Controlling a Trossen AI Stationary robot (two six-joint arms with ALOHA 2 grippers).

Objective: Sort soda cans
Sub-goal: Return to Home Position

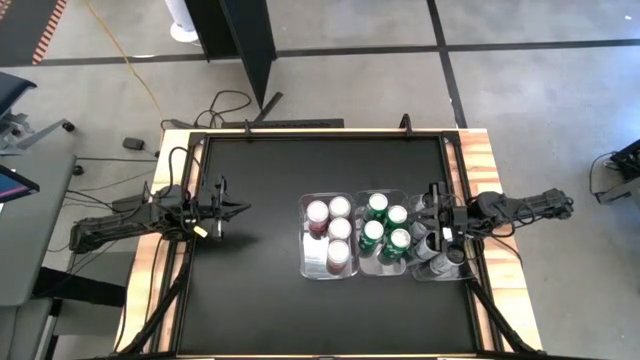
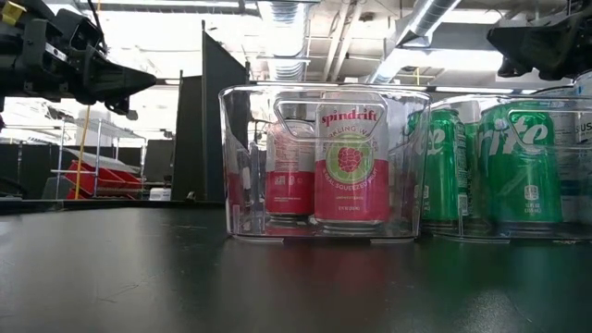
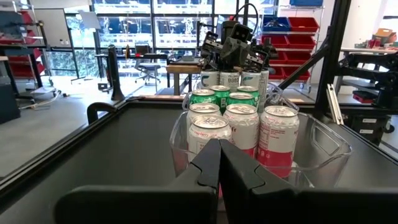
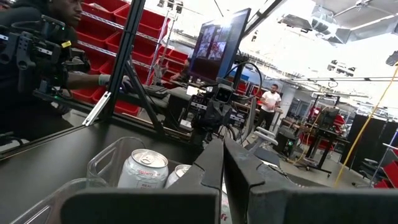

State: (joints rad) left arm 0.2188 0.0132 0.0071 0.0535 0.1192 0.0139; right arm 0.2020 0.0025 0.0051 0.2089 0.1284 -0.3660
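Note:
Three clear bins stand side by side right of the table's middle, and the soda cans stand upright in them. Pink cans (image 1: 330, 232) (image 2: 351, 166) stand in the left bin and green cans (image 1: 386, 230) (image 2: 518, 166) in the middle one. Grey cans (image 1: 434, 256) (image 4: 144, 169) stand in the right bin, partly hidden under my right arm. My left gripper (image 1: 240, 208) (image 3: 219, 165) hangs shut above the bare table left of the bins. My right gripper (image 1: 428, 208) (image 4: 224, 163) hangs shut above the right bin.
Raised black rails (image 1: 320, 132) edge the black table top. The left half of the table (image 1: 250, 280) holds nothing but my left arm. Beyond the table, a person (image 4: 62, 37) handles equipment close by and another (image 4: 271, 102) stands farther off.

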